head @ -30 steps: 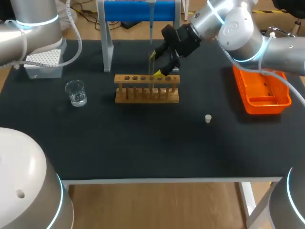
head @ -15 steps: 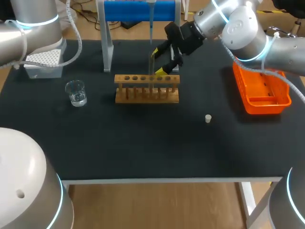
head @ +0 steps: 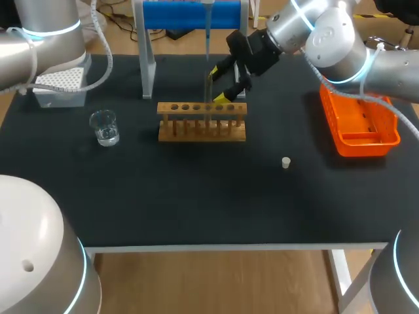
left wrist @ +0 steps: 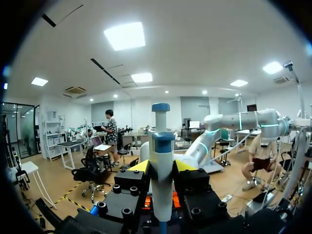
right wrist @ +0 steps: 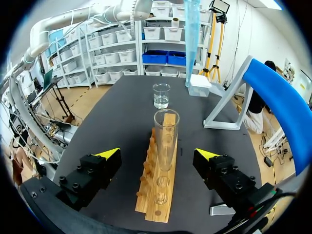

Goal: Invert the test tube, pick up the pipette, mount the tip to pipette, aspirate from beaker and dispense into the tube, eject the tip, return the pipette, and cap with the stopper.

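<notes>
- Glass test tube (right wrist: 165,131) stands upright, mouth up, in the wooden rack (right wrist: 158,190), between the right gripper's (right wrist: 157,154) wide-spread fingers and untouched by them.
- Left gripper (left wrist: 162,166) fingers press both sides of the pipette (left wrist: 161,141).
- Beaker (head: 104,127) and stopper (head: 286,162) sit apart on the table (head: 196,196).

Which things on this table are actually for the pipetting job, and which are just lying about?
For the job: test tube, pipette, beaker, stopper, white dotted-top box (probably the tips).

Lying about: wooden rack and blue stand, which are only holders; orange basket, perhaps for spent tips.
</notes>
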{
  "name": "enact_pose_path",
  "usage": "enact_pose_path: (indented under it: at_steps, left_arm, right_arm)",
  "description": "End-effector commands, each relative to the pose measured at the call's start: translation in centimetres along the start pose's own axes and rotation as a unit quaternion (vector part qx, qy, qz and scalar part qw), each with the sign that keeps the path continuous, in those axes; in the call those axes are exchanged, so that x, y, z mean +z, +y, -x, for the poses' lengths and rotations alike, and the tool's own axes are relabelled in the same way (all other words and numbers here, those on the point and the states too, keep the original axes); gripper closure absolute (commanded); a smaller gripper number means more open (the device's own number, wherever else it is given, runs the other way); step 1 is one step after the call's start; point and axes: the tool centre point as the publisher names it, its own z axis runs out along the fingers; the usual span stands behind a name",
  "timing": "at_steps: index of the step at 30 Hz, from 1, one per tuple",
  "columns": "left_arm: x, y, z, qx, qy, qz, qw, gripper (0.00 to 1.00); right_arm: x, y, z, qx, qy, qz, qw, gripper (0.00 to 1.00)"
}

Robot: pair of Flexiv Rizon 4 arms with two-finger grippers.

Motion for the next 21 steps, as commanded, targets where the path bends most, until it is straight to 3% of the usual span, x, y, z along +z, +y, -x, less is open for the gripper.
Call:
enact_pose_path:
  at_steps: [1,21]
  left_arm:
    - [-0.1,-0.1,0.1,-0.001,0.002,0.001,1.000,1.00]
    - [0.1,1.2,-0.3,-0.003,-0.006,-0.003,1.000,1.00]
  right_arm:
    - [-0.2,0.1,-0.1,0.000,0.000,-0.002,1.000,0.00]
    - [-0.2,0.1,-0.1,0.000,0.000,-0.002,1.000,0.00]
